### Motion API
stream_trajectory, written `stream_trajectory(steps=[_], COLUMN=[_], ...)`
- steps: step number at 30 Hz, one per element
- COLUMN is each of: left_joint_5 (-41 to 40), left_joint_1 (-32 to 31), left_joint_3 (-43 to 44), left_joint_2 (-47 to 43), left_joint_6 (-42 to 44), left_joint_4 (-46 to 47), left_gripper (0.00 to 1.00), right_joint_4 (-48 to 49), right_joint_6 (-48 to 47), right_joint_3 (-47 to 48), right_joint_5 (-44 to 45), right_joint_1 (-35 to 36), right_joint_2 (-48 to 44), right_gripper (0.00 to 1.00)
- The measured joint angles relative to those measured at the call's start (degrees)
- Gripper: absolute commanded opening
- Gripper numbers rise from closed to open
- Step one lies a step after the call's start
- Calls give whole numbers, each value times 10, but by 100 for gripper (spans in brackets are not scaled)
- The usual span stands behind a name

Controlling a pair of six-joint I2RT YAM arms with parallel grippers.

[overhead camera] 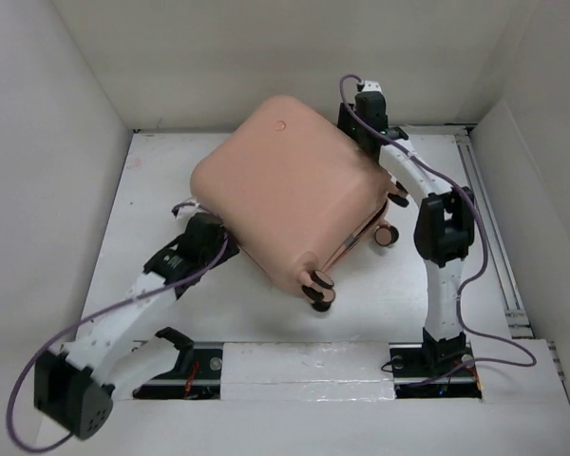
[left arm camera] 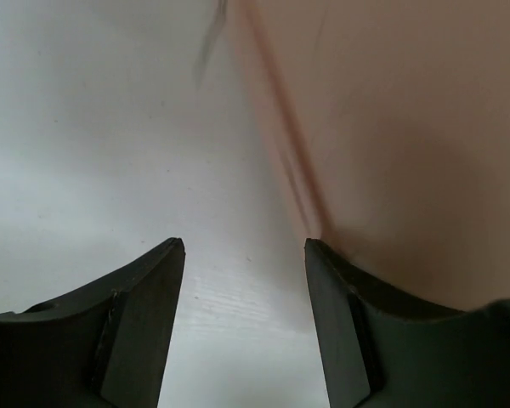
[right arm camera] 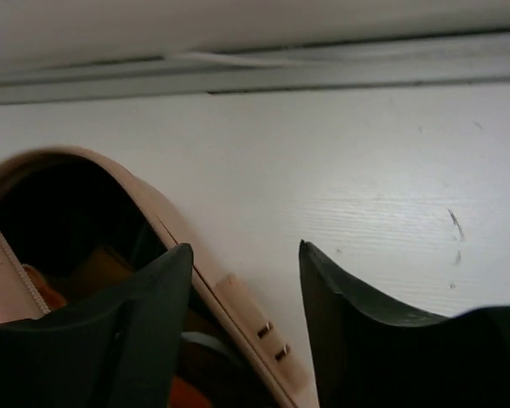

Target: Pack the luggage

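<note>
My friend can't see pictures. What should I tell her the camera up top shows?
A pale pink suitcase sits at an angle in the middle of a white table, its small wheels toward the near right. Two white robot arms reach to it: the left arm at its near-left side, the right arm around its far-right corner.

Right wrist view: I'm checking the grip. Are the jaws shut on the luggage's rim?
No, the right gripper has its jaws apart, with the luggage rim showing in the gap.
</note>
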Motion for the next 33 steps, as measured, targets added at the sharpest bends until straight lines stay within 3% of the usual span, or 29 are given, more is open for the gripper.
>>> stream_trajectory(steps=[3,6,11,14,16,18,19,20,22,23,29,33], left_joint_5=[-30,-65,-58,-36,-27,-16,-12,0,24,29,89,129], left_joint_1=[-12,-11,-14,1,18,41,54,71,109,126,233,265], left_joint_3=[4,25,132,179,188,199,212,229,277,296,409,427], left_joint_2=[-120,-171,-63,21,59,89,103,119,154,169,296,398], left_joint_6=[-3,-4,-12,-11,-11,-10,-9,-8,-4,-3,7,17], left_joint_4=[-33,-6,168,241,262,267,266,265,267,269,270,259], left_gripper=[60,62,63,63,63,63,63,63,63,63,62,61], right_joint_4=[11,30,38,38,38,40,40,41,37,42,74,63], right_joint_6=[4,6,21,24,24,28,30,33,42,51,101,126], right_joint_3=[-6,-55,-135,-159,-165,-187,-207,-234,-292,-325,-617,-726], right_joint_5=[-23,-37,-79,-83,-81,-71,-64,-57,-43,-37,9,44], right_joint_1=[1,-10,-16,-24,-40,-58,-66,-73,-80,-79,-14,21], right_joint_2=[-48,-127,-260,-311,-327,-342,-355,-370,-410,-433,-718,-854], right_gripper=[69,75,87,89,82,64,50,22,4,0,0,0])
